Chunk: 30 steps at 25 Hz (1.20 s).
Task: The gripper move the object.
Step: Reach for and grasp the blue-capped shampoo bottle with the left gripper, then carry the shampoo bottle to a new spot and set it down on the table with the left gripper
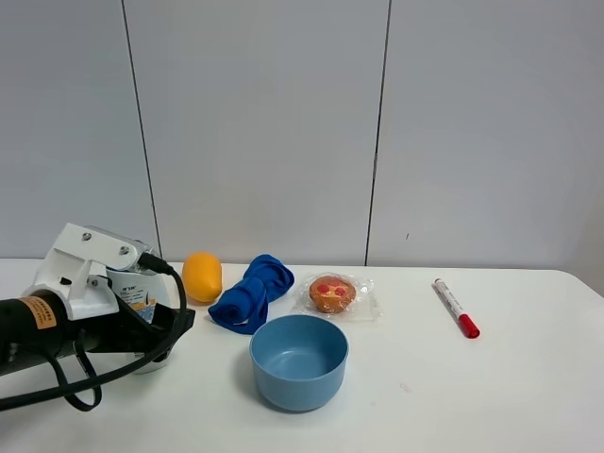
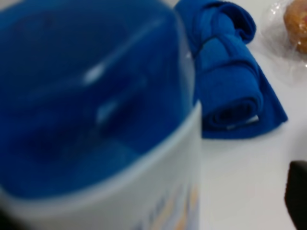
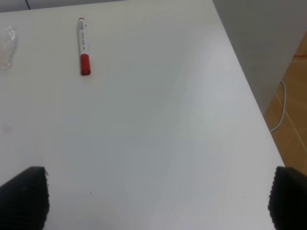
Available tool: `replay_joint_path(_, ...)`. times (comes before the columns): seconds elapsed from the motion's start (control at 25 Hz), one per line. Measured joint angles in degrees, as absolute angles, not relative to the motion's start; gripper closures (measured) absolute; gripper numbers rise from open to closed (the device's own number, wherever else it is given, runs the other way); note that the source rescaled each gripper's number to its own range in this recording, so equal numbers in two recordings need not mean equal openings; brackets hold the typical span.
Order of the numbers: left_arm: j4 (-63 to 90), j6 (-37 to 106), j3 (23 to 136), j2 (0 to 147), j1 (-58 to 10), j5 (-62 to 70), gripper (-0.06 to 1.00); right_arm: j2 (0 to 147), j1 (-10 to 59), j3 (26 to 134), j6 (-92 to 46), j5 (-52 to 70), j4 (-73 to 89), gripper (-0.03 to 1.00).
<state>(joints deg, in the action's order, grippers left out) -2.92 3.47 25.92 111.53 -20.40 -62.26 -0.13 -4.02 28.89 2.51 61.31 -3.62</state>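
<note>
The white shampoo bottle [image 1: 138, 289] stands at the table's left, mostly hidden behind the white bracket of my left gripper [image 1: 162, 332]. The black fingers reach around its lower body. In the left wrist view the blue cap and white labelled body [image 2: 96, 96] fill the left of the frame, blurred. One black fingertip [image 2: 297, 194] shows apart from the bottle, with bare table between them, so the jaws stand open. My right gripper [image 3: 153, 201] is open and empty over bare table; it is outside the exterior view.
A blue bowl [image 1: 298, 387] stands front centre. Behind it are a rolled blue cloth [image 1: 250, 293], a yellow-orange rounded object [image 1: 201, 276] and a wrapped muffin [image 1: 332, 293]. A red-capped marker [image 1: 456, 308] lies right. The table edge [image 3: 249, 96] runs near my right gripper.
</note>
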Motion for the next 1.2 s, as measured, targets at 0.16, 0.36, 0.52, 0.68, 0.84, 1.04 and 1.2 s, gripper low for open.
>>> replay_joint_path(0.16,-2.9,3.5,28.9,113.7,-20.4,-60.7,-0.06,-0.1,-4.0,28.9,2.5,61.3,-3.6,-0.03)
replay_joint_path(0.36,-2.1,3.5,30.0,114.8,-20.4,-60.1,-0.06,-0.1,-4.0,28.9,2.5,61.3,-3.6,-0.03)
replay_joint_path(0.52,-1.4,3.5,30.0,114.9,-20.3,-60.0,-0.06,-0.1,-4.0,28.9,2.5,61.3,-3.6,-0.03)
replay_joint_path(0.68,-1.3,3.5,30.1,114.9,-18.9,-60.0,0.02,-0.1,-4.0,28.9,2.5,61.3,-3.6,-0.03)
replay_joint_path(0.84,-1.8,3.5,30.1,114.9,-17.3,-59.9,0.56,-0.1,-4.0,28.9,2.5,61.3,-3.6,-0.03)
replay_joint_path(1.04,-2.3,3.6,30.1,114.9,-16.6,-59.8,0.92,-0.1,-4.0,28.9,2.5,61.3,-3.6,-0.03)
replay_joint_path(1.2,-3.6,3.7,30.1,114.9,-16.6,-59.9,0.92,-0.1,-4.0,28.9,2.5,61.3,-3.6,-0.03)
